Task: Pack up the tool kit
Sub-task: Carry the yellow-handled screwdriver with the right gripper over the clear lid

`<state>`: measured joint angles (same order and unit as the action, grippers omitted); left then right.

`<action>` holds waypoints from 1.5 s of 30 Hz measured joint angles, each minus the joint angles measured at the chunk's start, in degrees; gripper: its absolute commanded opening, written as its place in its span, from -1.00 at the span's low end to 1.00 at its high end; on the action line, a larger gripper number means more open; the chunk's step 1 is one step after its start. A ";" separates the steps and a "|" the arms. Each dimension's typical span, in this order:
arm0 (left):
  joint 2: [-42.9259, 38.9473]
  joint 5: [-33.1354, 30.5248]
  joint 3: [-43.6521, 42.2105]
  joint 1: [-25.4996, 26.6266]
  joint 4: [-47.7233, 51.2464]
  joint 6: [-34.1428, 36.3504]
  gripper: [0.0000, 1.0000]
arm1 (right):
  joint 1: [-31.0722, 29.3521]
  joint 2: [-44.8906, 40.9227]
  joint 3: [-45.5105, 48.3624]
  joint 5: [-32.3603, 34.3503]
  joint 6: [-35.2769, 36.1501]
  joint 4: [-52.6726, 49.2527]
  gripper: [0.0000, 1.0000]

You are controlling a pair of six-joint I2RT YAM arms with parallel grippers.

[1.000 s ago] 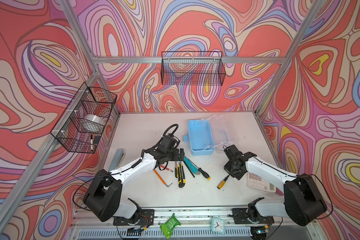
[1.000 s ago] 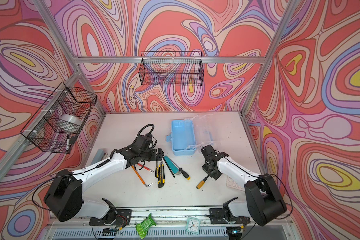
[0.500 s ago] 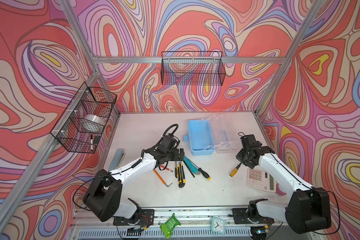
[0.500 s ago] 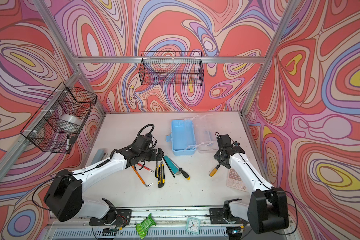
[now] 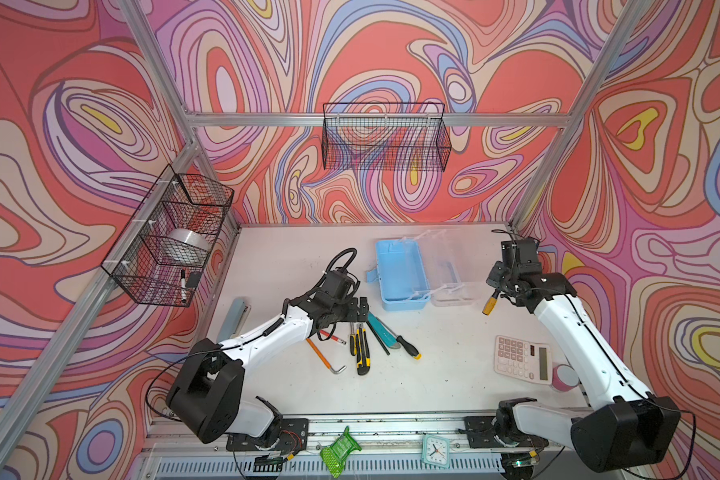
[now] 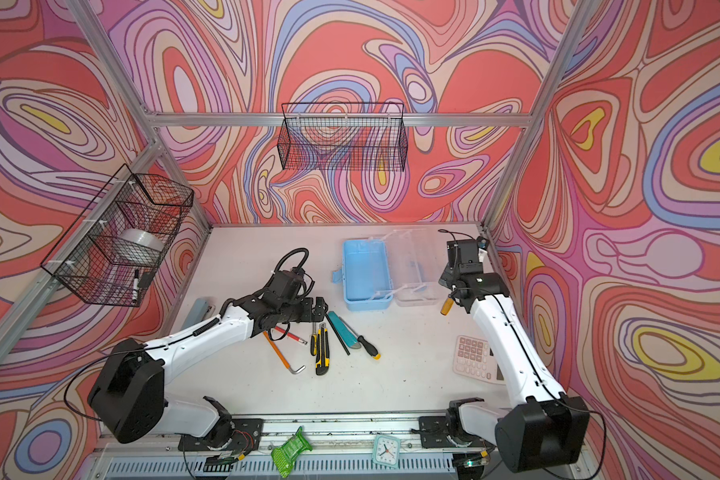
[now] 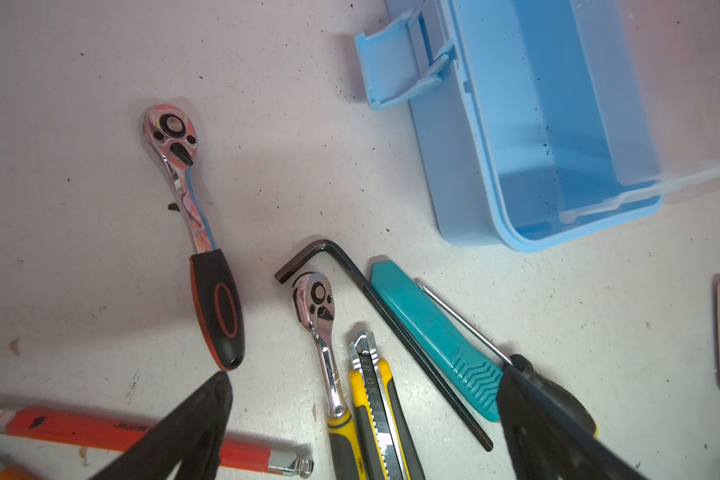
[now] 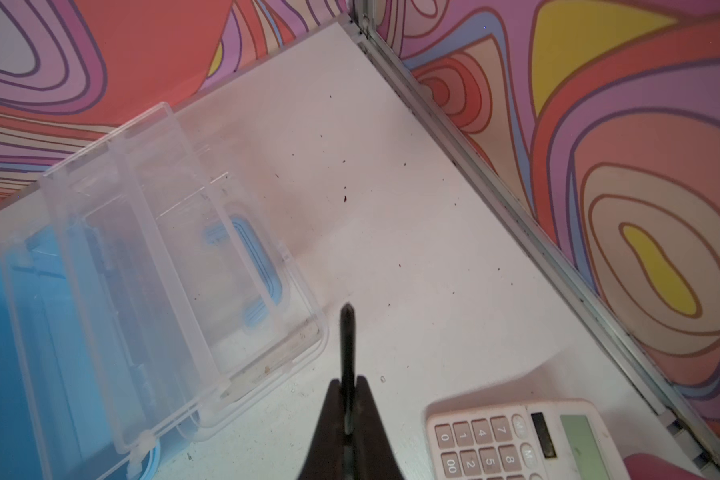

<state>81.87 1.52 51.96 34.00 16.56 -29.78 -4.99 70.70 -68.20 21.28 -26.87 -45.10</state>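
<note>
The tool kit's light blue box (image 5: 400, 274) lies open at the back middle, its clear lid and tray (image 5: 449, 266) folded out to the right. My right gripper (image 5: 500, 286) hangs just right of the lid, shut on a screwdriver's dark shaft (image 8: 347, 345); the yellow handle (image 5: 489, 301) dangles below. My left gripper (image 7: 364, 376) stands open low over the loose tools: a black-and-orange ratchet (image 7: 208, 266), a small yellow-handled ratchet (image 7: 323, 332), a yellow utility knife (image 7: 375, 399), a black hex key (image 7: 375, 299), a teal utility knife (image 7: 433, 332) and an orange hex key (image 7: 100, 432).
A pink calculator (image 5: 522, 357) lies at the front right beside a pink roll (image 5: 566, 376). A grey-blue stapler (image 5: 235, 313) sits by the left wall. Wire baskets hang on the left wall (image 5: 171, 241) and back wall (image 5: 385, 137). A small clock (image 5: 435, 449) rests on the front rail.
My right arm has swung right and toward the back with the screwdriver, from mid-table to beside the clear lid. The left arm has not moved.
</note>
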 measured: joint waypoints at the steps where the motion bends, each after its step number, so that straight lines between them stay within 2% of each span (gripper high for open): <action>1: 0.00 0.00 0.00 0.00 0.07 0.02 1.00 | 0.02 0.44 -1.14 0.02 1.33 0.57 -1.00; 10: 0.37 0.28 0.07 0.00 1.01 0.22 1.00 | 0.07 9.79 -12.20 -3.32 12.20 4.74 -1.00; 21: 1.81 0.55 1.46 0.00 2.23 0.17 1.00 | 0.04 23.74 -23.26 -11.69 19.43 8.74 -1.00; 31: 2.27 0.31 2.43 0.00 4.09 0.13 1.00 | 0.04 34.47 -28.94 -17.35 22.45 8.15 -1.00; 45: 3.10 -0.09 3.69 0.00 5.35 -0.02 1.00 | 0.04 41.38 -32.44 -22.64 23.32 4.59 -1.00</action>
<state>84.97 1.43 55.66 34.00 21.91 -29.80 -4.95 112.07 -100.64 -1.37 -3.55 -40.51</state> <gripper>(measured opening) 0.999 0.049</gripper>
